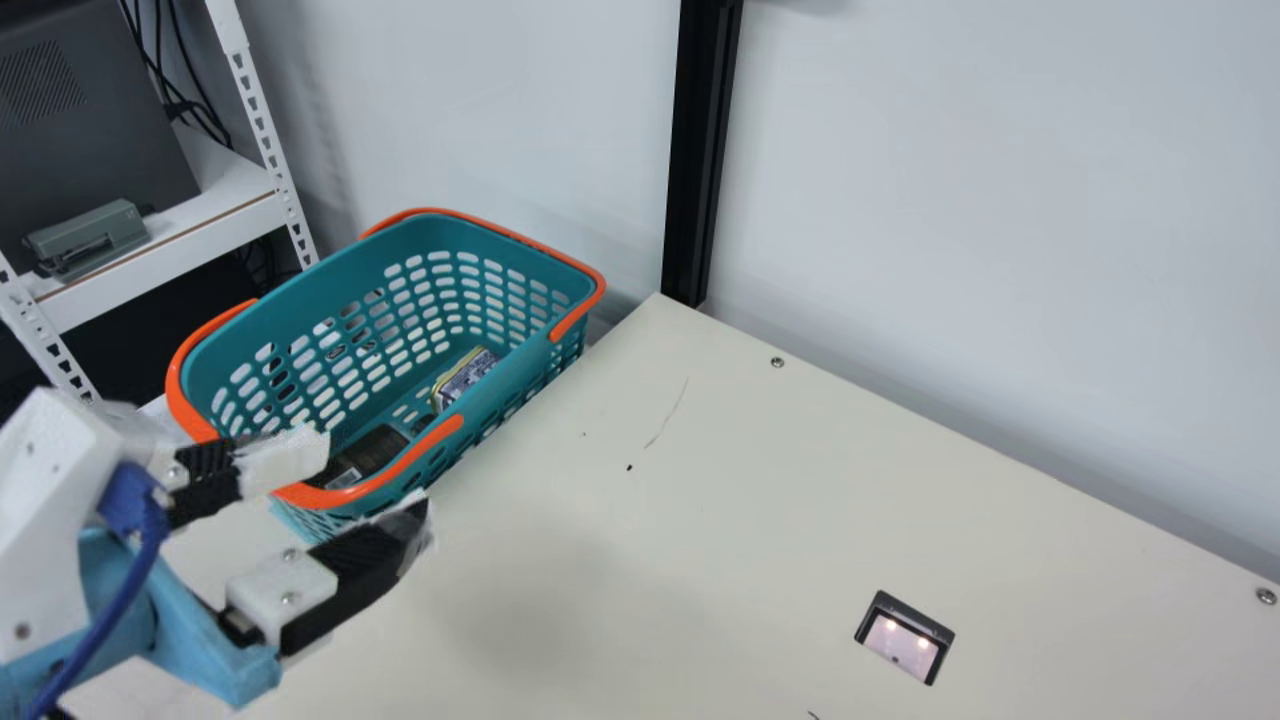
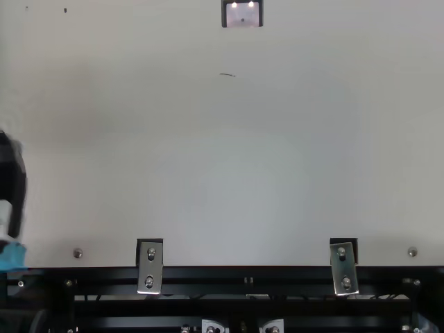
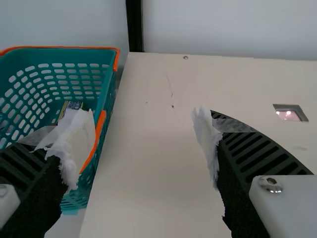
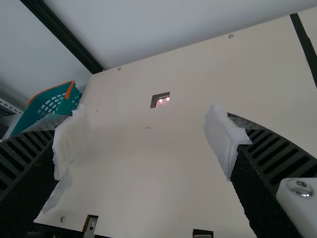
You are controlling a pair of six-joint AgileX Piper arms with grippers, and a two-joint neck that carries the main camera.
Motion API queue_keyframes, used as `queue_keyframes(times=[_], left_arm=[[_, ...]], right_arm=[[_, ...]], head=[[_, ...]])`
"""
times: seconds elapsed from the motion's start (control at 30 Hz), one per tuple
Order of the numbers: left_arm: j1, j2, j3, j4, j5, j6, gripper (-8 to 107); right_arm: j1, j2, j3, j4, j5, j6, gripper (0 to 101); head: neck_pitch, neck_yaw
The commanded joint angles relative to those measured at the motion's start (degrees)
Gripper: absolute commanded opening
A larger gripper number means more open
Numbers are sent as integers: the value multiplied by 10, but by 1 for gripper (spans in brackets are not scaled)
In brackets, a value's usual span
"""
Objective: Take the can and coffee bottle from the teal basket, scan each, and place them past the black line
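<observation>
My left gripper (image 1: 378, 485) stands open beside the near end of the teal basket (image 1: 520, 375), one finger over its orange-handled rim; in the left wrist view the gripper (image 3: 141, 144) has nothing between its fingers. Inside the basket a dark bottle (image 1: 375, 450) lies at the near end, and a can with a yellow edge (image 1: 465, 376) lies farther in. The can (image 3: 74, 105) shows partly behind a finger in the left wrist view. My right gripper (image 4: 141, 141) is open and holds nothing. The black line (image 4: 306, 42) crosses the table's far corner in the right wrist view.
A scanner window (image 1: 905, 640) is set into the cream table (image 1: 640, 580). Behind the table rise a pale wall and a black post (image 1: 703, 150). A white shelf (image 1: 160, 255) with equipment stands left of the basket. Metal brackets (image 2: 150, 267) line the table's front edge.
</observation>
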Motion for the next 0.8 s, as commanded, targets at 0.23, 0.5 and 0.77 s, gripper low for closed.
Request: queue_keyframes(times=[0.23, 0.5, 0.77], left_arm=[[86, 170, -116, 40, -41, -59, 90], [167, 353, -235, 88, -45, -93, 90], [195, 424, -293, 114, -31, -113, 90]], right_arm=[[0, 0, 0, 0, 0, 0, 101], [0, 0, 0, 0, 0, 0, 101], [0, 0, 0, 0, 0, 0, 101]], head=[[-18, 9], [-18, 9], [-18, 9]])
